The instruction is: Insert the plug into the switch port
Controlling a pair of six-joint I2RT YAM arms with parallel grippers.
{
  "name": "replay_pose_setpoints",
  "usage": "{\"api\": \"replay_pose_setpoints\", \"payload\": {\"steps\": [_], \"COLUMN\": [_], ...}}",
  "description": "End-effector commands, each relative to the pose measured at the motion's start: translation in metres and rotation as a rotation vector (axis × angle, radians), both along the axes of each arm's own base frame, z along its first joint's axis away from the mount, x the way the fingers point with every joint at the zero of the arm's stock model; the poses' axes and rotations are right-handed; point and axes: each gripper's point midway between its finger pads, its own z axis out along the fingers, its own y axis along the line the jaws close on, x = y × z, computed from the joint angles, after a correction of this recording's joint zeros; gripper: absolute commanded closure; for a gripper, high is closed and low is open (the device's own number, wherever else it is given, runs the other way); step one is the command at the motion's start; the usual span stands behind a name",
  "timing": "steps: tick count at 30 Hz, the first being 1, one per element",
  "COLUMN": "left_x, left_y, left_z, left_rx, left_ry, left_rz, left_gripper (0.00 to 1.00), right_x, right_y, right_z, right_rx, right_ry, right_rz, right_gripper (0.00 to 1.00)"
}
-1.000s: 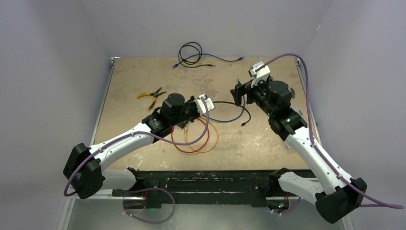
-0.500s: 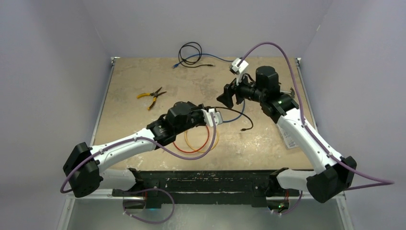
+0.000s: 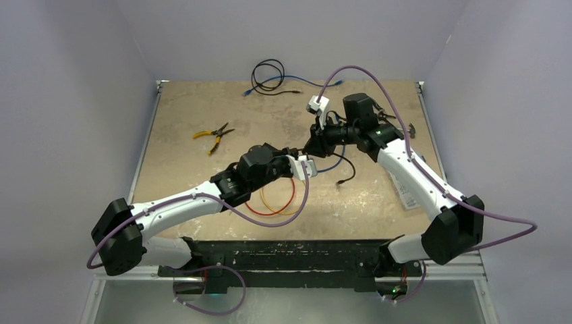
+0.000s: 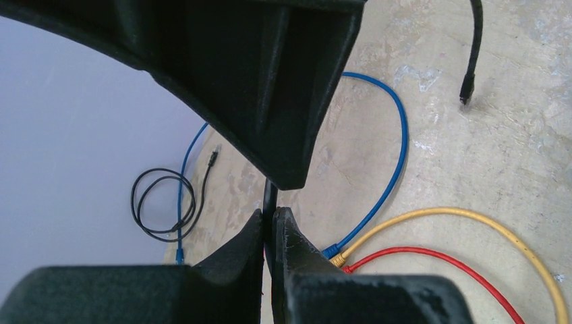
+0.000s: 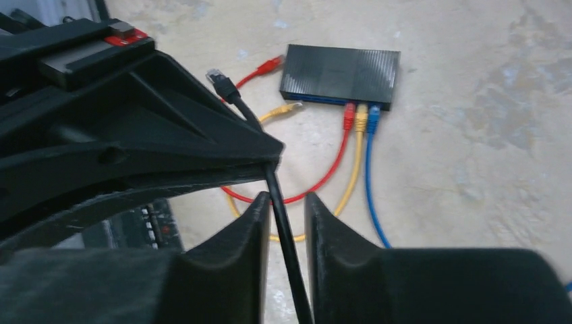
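The left arm [image 3: 179,202] stretches from the lower left of the overhead frame to its centre, forearm low and nearly level. The left gripper [image 3: 309,160] is pinched tight on a thin black cable [image 5: 290,256]. The right arm [image 3: 411,175] rises from the lower right, bends at upper centre and points leftward. The right gripper [image 3: 317,143], almost tip to tip with the other, has its fingers [image 5: 327,223] a narrow gap apart around the same cable.

The switch [image 5: 340,67] lies on the table [image 5: 472,169], three cables [image 5: 367,169] plugged into one edge.
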Motion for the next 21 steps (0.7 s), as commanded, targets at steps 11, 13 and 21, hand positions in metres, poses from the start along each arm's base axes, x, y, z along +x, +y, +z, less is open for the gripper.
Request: {"api": "replay_pose_setpoints", "payload": {"steps": [11, 13, 21], "left_x": [0.011, 0.013, 0.018], "left_y": [0.024, 0.035, 0.085], "left_z": [0.017, 0.02, 0.021], "left_rx": [-0.176, -0.238, -0.342], "left_ry": [0.083, 0.133, 0.283], "left_rz": [0.226, 0.272, 0.248], "left_gripper": [0.54, 0.5, 0.35], "right_x": [0.013, 0.022, 0.015], "right_y": [-0.008, -0.012, -0.015], "right_z": [0.022, 0.024, 0.032], "right_rx": [0.017, 0.023, 0.088], "right_ry": [-0.19, -0.251, -0.392], "right_rz": [-0.056, -0.103, -0.103], "right_gripper": [1.0, 1.0, 1.0]}}
